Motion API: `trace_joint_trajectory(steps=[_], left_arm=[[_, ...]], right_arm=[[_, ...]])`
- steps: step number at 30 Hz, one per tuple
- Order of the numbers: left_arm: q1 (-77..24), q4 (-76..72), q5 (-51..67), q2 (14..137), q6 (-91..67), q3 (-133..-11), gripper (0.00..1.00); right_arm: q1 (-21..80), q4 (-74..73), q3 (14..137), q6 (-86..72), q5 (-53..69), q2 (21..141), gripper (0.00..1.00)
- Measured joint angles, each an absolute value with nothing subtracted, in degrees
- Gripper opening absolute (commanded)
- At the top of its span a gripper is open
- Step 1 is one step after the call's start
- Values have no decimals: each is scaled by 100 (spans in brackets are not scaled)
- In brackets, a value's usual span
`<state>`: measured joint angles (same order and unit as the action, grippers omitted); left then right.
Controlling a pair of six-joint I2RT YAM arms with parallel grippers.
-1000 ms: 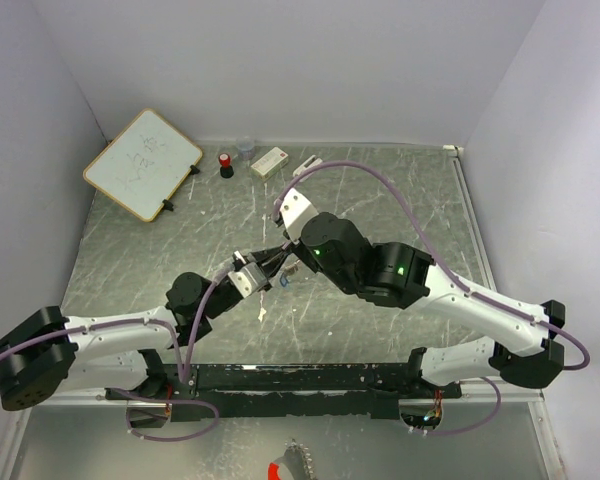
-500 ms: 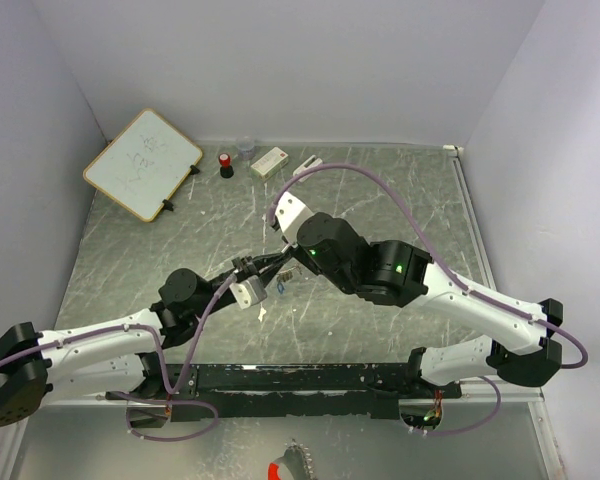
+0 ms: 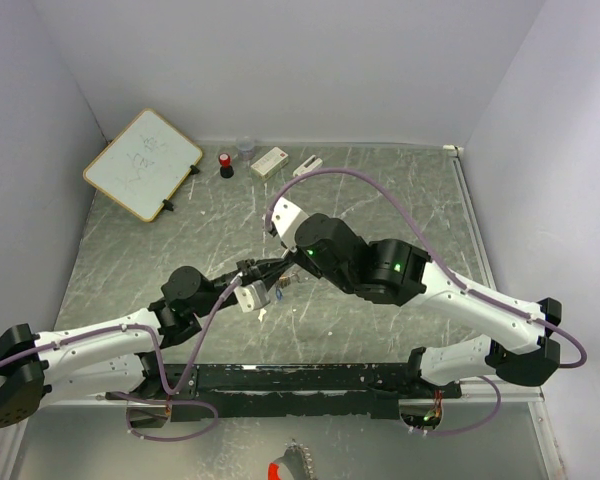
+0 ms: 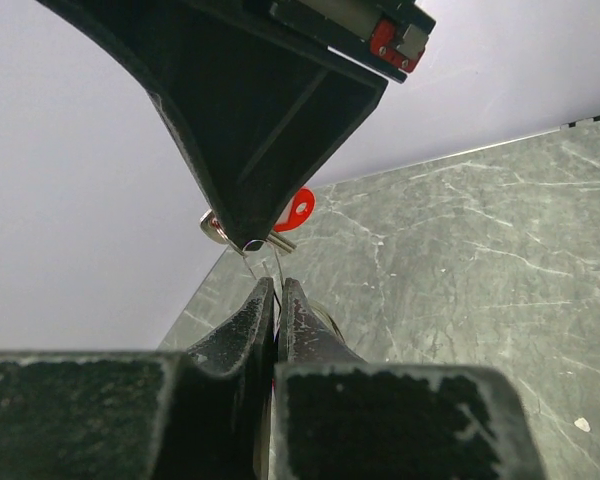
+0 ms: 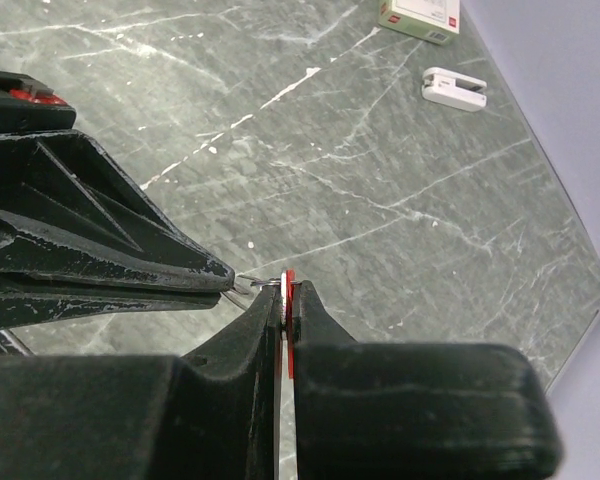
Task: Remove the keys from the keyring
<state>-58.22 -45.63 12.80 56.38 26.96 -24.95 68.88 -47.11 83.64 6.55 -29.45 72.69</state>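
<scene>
Grey-green marbled counter (image 3: pixel 400 200) was enclosed by plain pale walls. Both arms met over its middle, with their tips nearly touching.

1. Left fingers (image 4: pixel 248 322) were pressed together, with only a hairline gap. The thin wire of the keyring (image 5: pixel 246 286) ran down between their tips.
2. Right fingers (image 5: pixel 250 335) were clamped flat on the red key (image 4: pixel 298 210). Its oblong head projected just beside the tip in the left wrist view and showed as a red strip between the fingers in the right wrist view.
3. The keyring hung between the two sets of fingers, held at both ends.

Along the far edge of the counter lay a whiteboard (image 3: pixel 142 164), a red-capped black cylinder (image 3: pixel 225 164), a white box (image 3: pixel 269 161) and a small white device (image 3: pixel 307 165), all well apart from the arms.
</scene>
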Motion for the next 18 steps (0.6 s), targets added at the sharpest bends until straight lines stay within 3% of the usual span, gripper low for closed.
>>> trace_joint_trajectory(steps=[15,18], left_arm=[[-5905,-4453,1601,5588,2722,-2477,7],[-5905,-4504,1459,5500,2670,-2436,19]], right_arm=[[6825,-4698,8573,666,-2484,7494,0],[6823,-4672,8619,668,-2523,7494,0]])
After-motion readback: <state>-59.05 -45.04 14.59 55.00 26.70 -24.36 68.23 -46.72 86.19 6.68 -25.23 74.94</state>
